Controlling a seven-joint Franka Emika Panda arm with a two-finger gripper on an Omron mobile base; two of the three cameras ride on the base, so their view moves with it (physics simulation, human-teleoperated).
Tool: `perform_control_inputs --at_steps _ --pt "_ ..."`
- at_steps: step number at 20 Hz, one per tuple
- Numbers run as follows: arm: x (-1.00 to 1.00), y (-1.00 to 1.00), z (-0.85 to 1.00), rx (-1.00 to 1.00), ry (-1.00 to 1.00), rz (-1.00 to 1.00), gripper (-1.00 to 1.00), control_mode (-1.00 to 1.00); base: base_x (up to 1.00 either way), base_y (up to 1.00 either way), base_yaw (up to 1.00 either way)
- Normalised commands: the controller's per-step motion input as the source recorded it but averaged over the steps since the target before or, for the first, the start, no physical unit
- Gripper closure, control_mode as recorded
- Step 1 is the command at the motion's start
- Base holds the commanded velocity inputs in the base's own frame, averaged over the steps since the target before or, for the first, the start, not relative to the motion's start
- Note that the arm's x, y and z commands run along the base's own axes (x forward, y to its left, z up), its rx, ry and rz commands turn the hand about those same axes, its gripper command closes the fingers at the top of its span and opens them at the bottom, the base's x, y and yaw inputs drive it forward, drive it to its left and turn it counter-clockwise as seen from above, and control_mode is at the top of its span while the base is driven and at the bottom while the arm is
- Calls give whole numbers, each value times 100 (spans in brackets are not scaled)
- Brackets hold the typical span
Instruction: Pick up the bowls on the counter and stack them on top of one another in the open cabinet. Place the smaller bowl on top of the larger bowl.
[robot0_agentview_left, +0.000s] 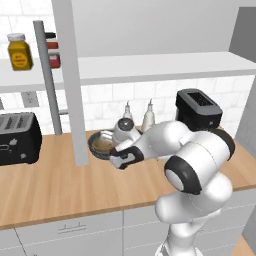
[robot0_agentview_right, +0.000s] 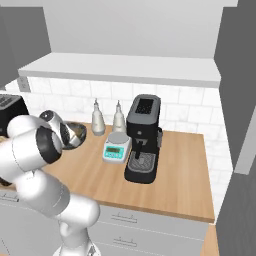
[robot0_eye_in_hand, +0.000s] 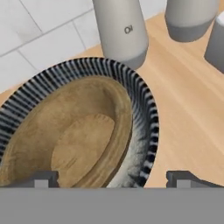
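Wooden surface (robot0_agentview_left: 55, 185) runs under my arm, light-brown and grained. From the hand view my jaws (robot0_eye_in_hand: 113, 177) stand spread wide, holding nothing, with the larger bowl (robot0_eye_in_hand: 146, 116) just ahead between the tips, its ribbed blue-grey rim round and tilted. Nested inside sits the smaller bowl (robot0_eye_in_hand: 74, 135), shallow brown wood. Beyond stands a grey bottle (robot0_eye_in_hand: 120, 28), then white tile; the open cabinet (robot0_agentview_left: 150, 65) is overhead.

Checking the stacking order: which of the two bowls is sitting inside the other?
The smaller bowl, plain brown wood with visible grain, sits inside the larger bowl, whose dark striped rim rings it. Both are over the counter, not in the cabinet.
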Motion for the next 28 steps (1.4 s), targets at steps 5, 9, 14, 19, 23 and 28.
perform_control_inputs --at_steps 5,9,14,19,23,28 --pt "17 0 -2 -2 28 0 -100 -100 0 0 0" --pt "0 0 -11 -7 23 0 -100 -100 0 0 0" --pt "0 0 -12 0 4 0 -100 -100 0 0 0" --pt "0 0 -51 -1 0 0 -100 -100 0 0 0" --pt "0 0 -54 -1 0 0 -100 -100 0 0 0" --pt "0 1 -25 0 1 0 100 -100 0 0 0"
